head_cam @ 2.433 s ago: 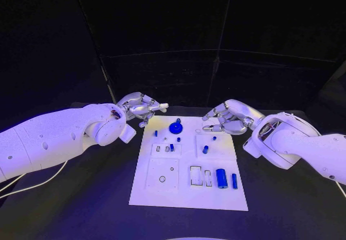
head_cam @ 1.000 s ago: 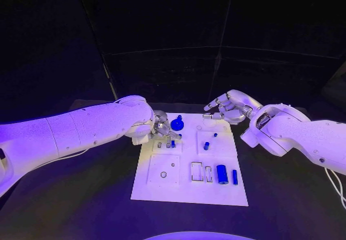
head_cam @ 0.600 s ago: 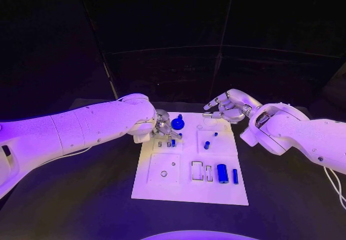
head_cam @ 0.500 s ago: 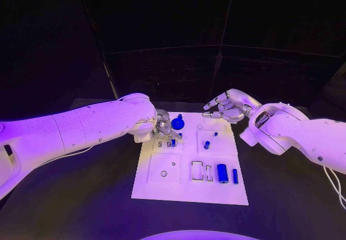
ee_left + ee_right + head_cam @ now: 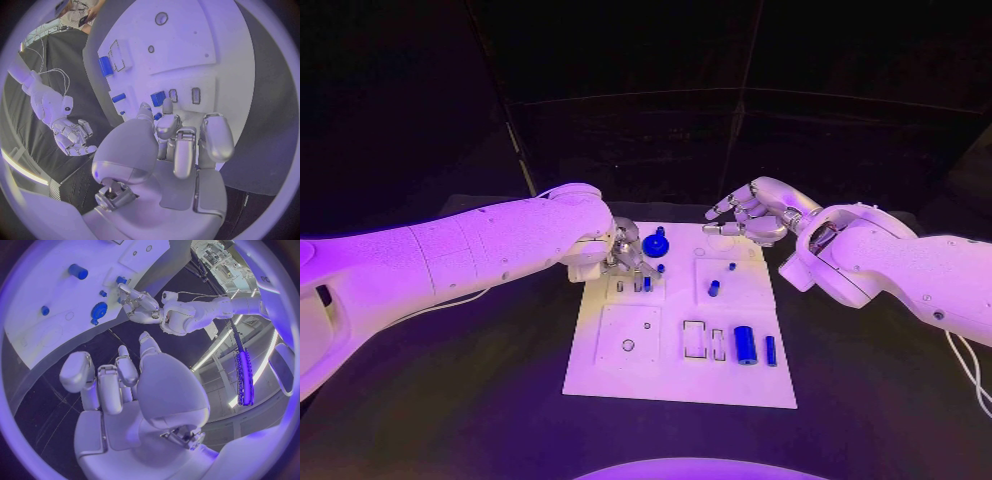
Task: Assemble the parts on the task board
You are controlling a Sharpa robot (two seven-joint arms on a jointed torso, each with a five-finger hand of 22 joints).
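On the task board (image 5: 678,375), left hand (image 5: 623,256) fingers curled over small blue parts, holding unclear, right hand (image 5: 750,215) spread, empty

Black table (image 5: 459,400) | white task board (image 5: 678,375) lies flat at its middle | small blue parts (image 5: 744,345) sit on the board

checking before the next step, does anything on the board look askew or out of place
Nothing stands out. The task board lies flat on the black table, the blue parts sit on it in order, the left hand hovers over its far-left pieces, and the right hand holds nothing.
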